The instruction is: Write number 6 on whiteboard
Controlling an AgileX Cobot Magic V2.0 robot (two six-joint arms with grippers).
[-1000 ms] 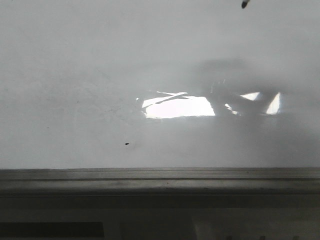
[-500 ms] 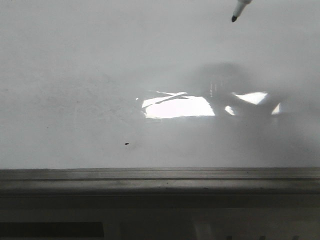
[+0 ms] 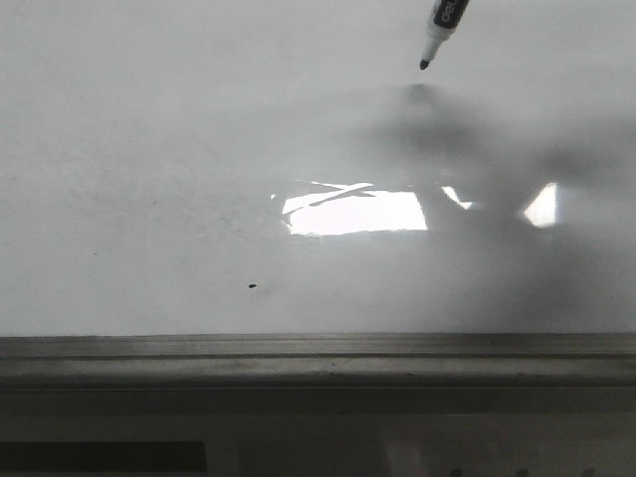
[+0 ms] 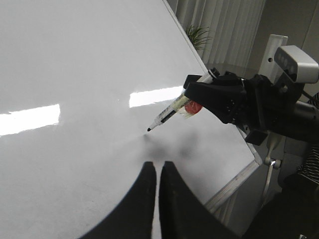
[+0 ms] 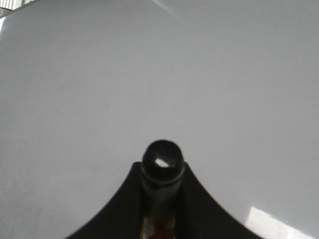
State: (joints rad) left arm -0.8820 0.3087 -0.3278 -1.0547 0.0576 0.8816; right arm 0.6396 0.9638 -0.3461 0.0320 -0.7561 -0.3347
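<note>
One whiteboard [image 3: 149, 119] — one marker [image 3: 438, 30] — one speck [image 3: 251, 287]

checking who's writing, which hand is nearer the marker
Right. The right hand is shut on the marker, tip just off the whiteboard. The left hand is closed and empty, apart from the tip.
</note>
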